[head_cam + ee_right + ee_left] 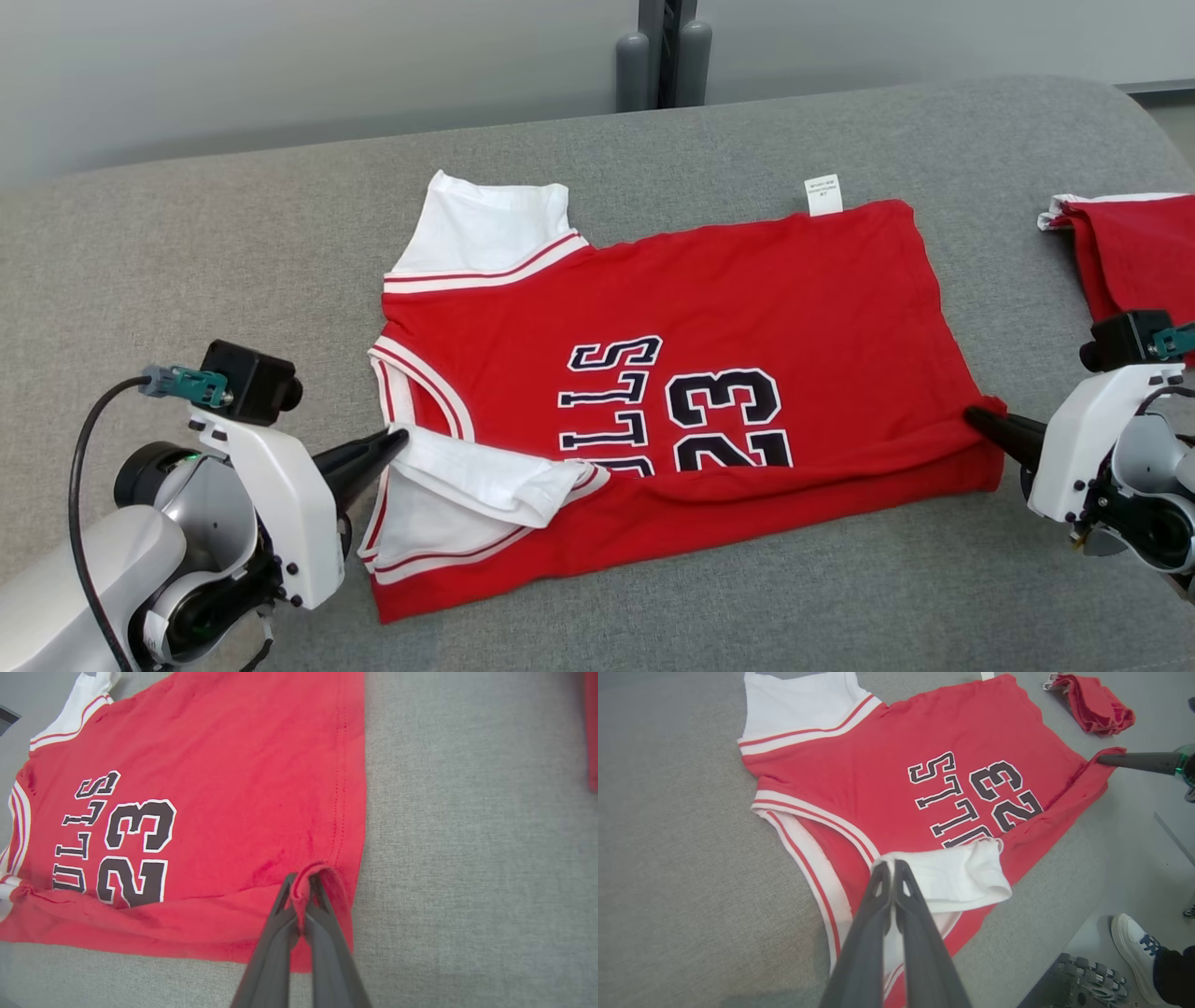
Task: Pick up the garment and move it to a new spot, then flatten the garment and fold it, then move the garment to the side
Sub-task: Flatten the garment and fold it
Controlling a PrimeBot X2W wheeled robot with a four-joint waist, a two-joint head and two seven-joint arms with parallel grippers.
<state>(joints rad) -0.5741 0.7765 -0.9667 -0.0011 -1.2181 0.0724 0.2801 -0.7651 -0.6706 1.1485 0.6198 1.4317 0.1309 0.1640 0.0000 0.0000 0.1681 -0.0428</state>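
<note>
red jersey (709, 308) lies flat mid grey fabric surface (187, 243), near edge folded over. left gripper (400, 441) fingers clamped on its white sleeve at 9 o'clock, right gripper (973, 416) fingers pinching the hem corner at 3. Second red garment (1134, 252) sits at 2 o'clock.

Head camera looks down; wrist cameras sit close (all share the jersey (700, 308)).

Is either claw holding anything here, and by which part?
Both hold the red jersey: the left claw pinches its folded-over white sleeve, the right claw pinches a bunched hem corner.
</note>
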